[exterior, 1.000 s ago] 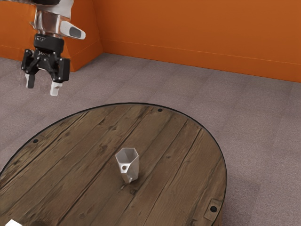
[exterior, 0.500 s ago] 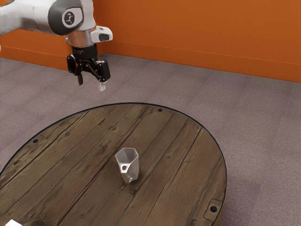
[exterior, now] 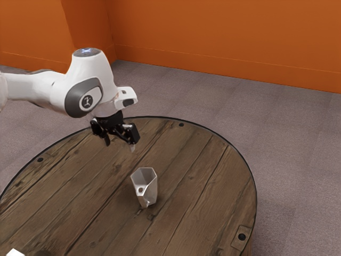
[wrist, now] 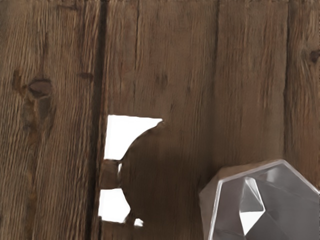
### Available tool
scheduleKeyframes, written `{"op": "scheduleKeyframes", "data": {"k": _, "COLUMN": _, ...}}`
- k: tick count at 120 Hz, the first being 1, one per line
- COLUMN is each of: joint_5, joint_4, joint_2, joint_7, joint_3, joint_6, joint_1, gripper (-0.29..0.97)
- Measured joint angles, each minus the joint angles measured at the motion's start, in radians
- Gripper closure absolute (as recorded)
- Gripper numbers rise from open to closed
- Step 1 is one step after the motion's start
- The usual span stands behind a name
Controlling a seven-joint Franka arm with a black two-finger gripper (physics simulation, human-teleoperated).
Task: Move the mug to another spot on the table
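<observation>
Orange walls [exterior: 224,32] and a grey carpeted floor [exterior: 287,128] surround a round surface [exterior: 205,170] of dark wooden planks. The white faceted mug [exterior: 144,186] stands upright near its middle. The black claw [exterior: 120,143] hangs above the planks, up and toward the exterior view's left of the mug and apart from it, its fingers spread with nothing between them. In the wrist view the mug's rim [wrist: 260,202] lies just beside the arm's shadow on the boards.

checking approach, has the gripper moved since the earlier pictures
Yes. The gripper has come down and toward the exterior view's right, now over the table, nearer the mug.
</observation>
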Motion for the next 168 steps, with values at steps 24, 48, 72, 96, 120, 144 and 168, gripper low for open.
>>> {"op": "scheduleKeyframes", "data": {"k": 24, "joint_5": -0.021, "joint_4": -0.107, "joint_2": 0.017, "joint_7": -0.074, "joint_3": -0.046, "joint_6": 0.156, "joint_1": 0.024, "gripper": 0.0}}
{"op": "scheduleKeyframes", "data": {"k": 48, "joint_5": -0.028, "joint_4": -0.143, "joint_2": 0.082, "joint_7": -0.147, "joint_3": -0.092, "joint_6": 0.257, "joint_1": 0.016, "gripper": 0.0}}
{"op": "scheduleKeyframes", "data": {"k": 72, "joint_5": -0.03, "joint_4": -0.244, "joint_2": -0.014, "joint_7": -0.223, "joint_3": -0.161, "joint_6": 0.305, "joint_1": 0.024, "gripper": 0.0}}
{"op": "scheduleKeyframes", "data": {"k": 96, "joint_5": -0.034, "joint_4": -0.302, "joint_2": -0.07, "joint_7": -0.305, "joint_3": -0.366, "joint_6": 0.325, "joint_1": 0.153, "gripper": 0.0}}
{"op": "scheduleKeyframes", "data": {"k": 120, "joint_5": -0.037, "joint_4": -0.346, "joint_2": -0.057, "joint_7": -0.372, "joint_3": -0.418, "joint_6": 0.393, "joint_1": 0.222, "gripper": 0.0}}
{"op": "scheduleKeyframes", "data": {"k": 144, "joint_5": -0.019, "joint_4": -0.348, "joint_2": -0.013, "joint_7": -0.42, "joint_3": -0.425, "joint_6": 0.434, "joint_1": 0.22, "gripper": 0.04}}
{"op": "scheduleKeyframes", "data": {"k": 168, "joint_5": -0.002, "joint_4": -0.358, "joint_2": -0.016, "joint_7": -0.454, "joint_3": -0.426, "joint_6": 0.447, "joint_1": 0.221, "gripper": 0.12}}
